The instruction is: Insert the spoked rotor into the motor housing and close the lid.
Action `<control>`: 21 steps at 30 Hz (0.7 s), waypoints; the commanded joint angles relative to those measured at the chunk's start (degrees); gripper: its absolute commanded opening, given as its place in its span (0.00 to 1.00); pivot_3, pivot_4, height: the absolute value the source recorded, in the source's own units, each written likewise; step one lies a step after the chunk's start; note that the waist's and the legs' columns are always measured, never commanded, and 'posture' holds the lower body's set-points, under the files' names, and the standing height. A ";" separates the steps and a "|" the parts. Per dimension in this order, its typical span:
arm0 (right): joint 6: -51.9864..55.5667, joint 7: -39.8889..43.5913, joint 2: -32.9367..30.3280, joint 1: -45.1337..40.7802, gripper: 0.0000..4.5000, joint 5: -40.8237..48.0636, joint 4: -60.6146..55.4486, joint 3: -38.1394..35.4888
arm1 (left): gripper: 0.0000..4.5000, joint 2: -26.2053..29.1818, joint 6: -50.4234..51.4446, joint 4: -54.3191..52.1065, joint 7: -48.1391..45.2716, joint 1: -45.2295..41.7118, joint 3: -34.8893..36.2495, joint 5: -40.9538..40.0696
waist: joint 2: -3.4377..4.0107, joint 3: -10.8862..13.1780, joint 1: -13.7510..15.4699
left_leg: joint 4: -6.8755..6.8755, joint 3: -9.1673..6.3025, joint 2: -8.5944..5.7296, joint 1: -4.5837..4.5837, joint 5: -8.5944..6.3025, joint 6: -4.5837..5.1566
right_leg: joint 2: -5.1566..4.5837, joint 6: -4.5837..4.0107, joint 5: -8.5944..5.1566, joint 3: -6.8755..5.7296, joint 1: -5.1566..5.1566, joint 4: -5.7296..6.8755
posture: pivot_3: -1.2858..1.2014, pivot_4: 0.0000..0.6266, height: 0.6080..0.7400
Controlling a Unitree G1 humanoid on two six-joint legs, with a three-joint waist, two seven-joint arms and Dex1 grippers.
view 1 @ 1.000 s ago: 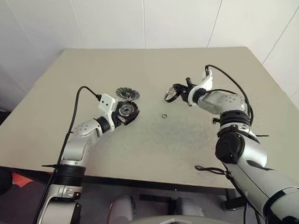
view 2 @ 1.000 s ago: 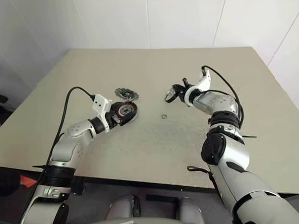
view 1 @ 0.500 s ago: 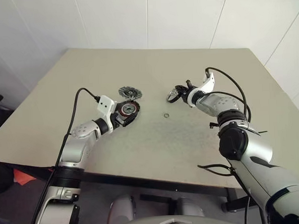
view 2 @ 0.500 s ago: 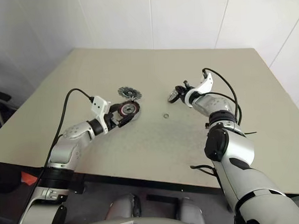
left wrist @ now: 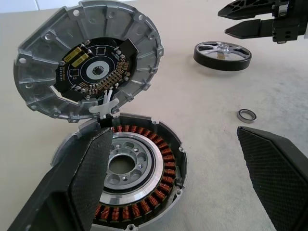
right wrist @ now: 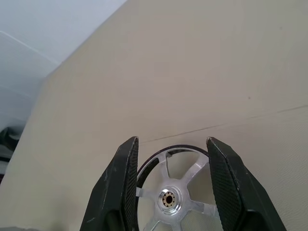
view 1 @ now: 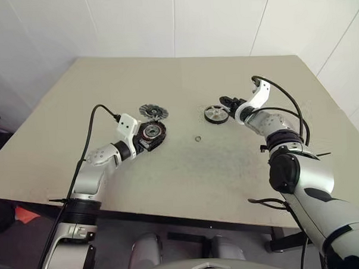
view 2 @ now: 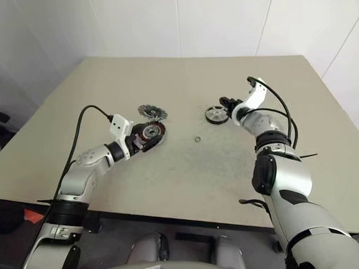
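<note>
On the beige table (view 1: 187,182), the left hand (view 1: 148,137) is sitting spread around the motor housing (view 1: 151,134), which is lying just near of the lid (view 1: 153,112). Toward the right, the spoked rotor (view 1: 215,114) is lying flat on the table, and the right hand (view 1: 228,102) is hovering just beside its right edge, fingers parted. A tiny metal ring (view 1: 198,138) is resting between housing and rotor, nearer the robot.

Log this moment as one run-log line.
left gripper: open at motor housing | right gripper: open, spoked rotor flat on table | lid: off, tilted on housing rim
</note>
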 commanded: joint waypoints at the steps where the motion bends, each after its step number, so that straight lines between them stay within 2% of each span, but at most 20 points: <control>1: -4.86 -0.61 -1.63 -0.54 0.56 -2.56 -3.14 1.94 | 0.97 0.14 -1.30 -0.68 -0.36 -1.44 0.30 0.23 | 0.00 0.00 0.01 | 0.00 0.00 0.01 0.00 -0.01 0.01 | 0.00 0.00 0.00 0.00 0.00 0.00 | 0.52 0.00 1.00; 3: -7.95 -0.54 -2.12 -0.20 0.56 -4.17 -4.02 3.25 | 0.97 0.11 -1.41 -0.50 -0.41 -1.55 0.30 0.25 | 0.00 0.00 -0.02 | 0.00 0.00 0.01 0.01 -0.01 0.01 | 0.00 0.00 0.00 0.00 0.00 0.02 | 0.52 0.00 1.00; 5: -11.04 3.08 -2.65 0.76 0.56 -5.93 -7.50 5.77 | 0.97 0.18 -1.37 -0.49 -0.48 -1.66 0.55 0.08 | 0.00 0.00 -0.06 | 0.00 0.00 0.02 0.03 -0.01 0.02 | 0.01 0.00 0.00 0.00 0.00 0.02 | 0.52 0.00 1.00; 9: -9.64 20.10 -5.54 7.49 0.56 -8.09 -24.34 15.57 | 0.97 1.12 -0.70 -0.89 -1.03 -1.76 1.89 -0.99 | -0.01 0.00 0.04 | 0.01 -0.01 0.02 0.02 -0.05 0.09 | 0.02 0.00 0.00 0.00 0.01 0.03 | 0.52 0.00 1.00; 12: -10.72 34.51 -12.06 17.51 0.56 -11.36 -45.51 27.29 | 0.97 3.02 -0.26 -0.68 -2.49 -1.83 3.57 -2.14 | -0.02 0.01 0.37 | 0.02 -0.03 0.04 -0.01 -0.08 0.16 | 0.03 0.01 0.00 -0.01 0.03 0.00 | 0.52 0.00 1.00; 17: -13.53 44.10 -16.86 24.33 0.56 -15.98 -58.78 37.82 | 0.97 5.38 0.24 0.64 -4.45 -2.10 3.90 -2.26 | -0.03 0.00 0.11 | 0.03 -0.03 0.12 0.18 -0.13 0.23 | 0.09 0.03 0.00 0.00 0.21 -0.11 | 0.52 0.00 1.00; 21: -14.62 46.88 -14.53 21.42 0.56 -17.67 -59.40 42.44 | 0.97 8.09 -0.34 1.55 -6.75 -2.23 2.73 -0.47 | -0.03 0.01 -0.18 | 0.03 -0.04 0.20 0.39 -0.05 0.10 | 0.15 0.04 -0.01 0.02 0.39 -0.16 | 0.52 0.00 1.00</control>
